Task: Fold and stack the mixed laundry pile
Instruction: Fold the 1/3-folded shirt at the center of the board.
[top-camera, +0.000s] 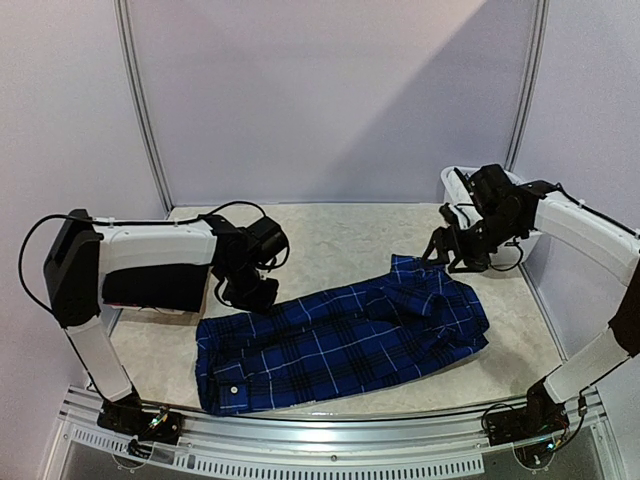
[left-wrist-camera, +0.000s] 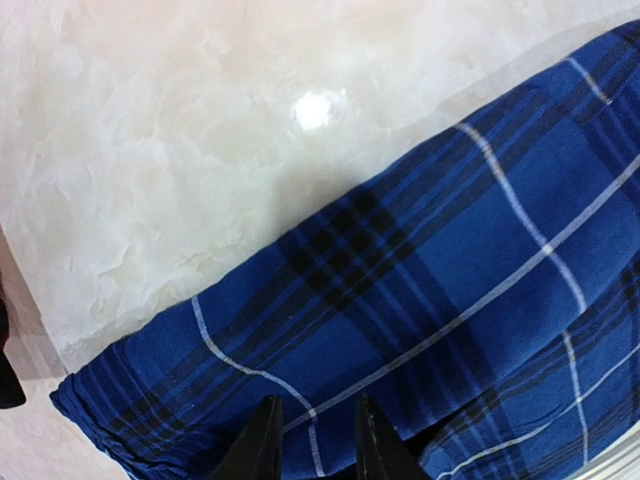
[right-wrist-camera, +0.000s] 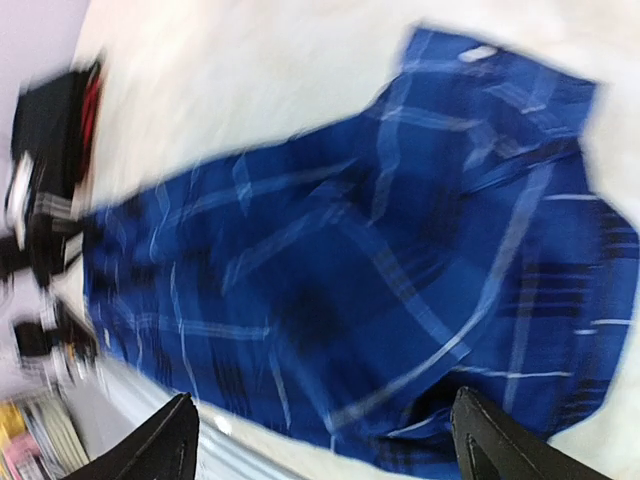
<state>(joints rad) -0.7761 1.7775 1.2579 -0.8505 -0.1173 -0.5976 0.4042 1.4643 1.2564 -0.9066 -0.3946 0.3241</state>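
Across the middle of the pale marbled table (top-camera: 330, 230) lies the large blue plaid button shirt (top-camera: 340, 340), rumpled and folded over at its right end. Its long axis runs from the near left corner up to the far right. On the left side, under the left arm, rests a folded black garment (top-camera: 150, 288), and a white plastic basket (top-camera: 452, 182) stands at the far right corner. The right gripper (right-wrist-camera: 322, 400) hangs over the far right end of the shirt with its jaws wide apart and nothing between them. The left gripper (left-wrist-camera: 318, 405) sits at the far left corner, its tips close together over the cloth. It pinches no fold. Each arm is nearest to its own end, so I think a fold along the length needs both.
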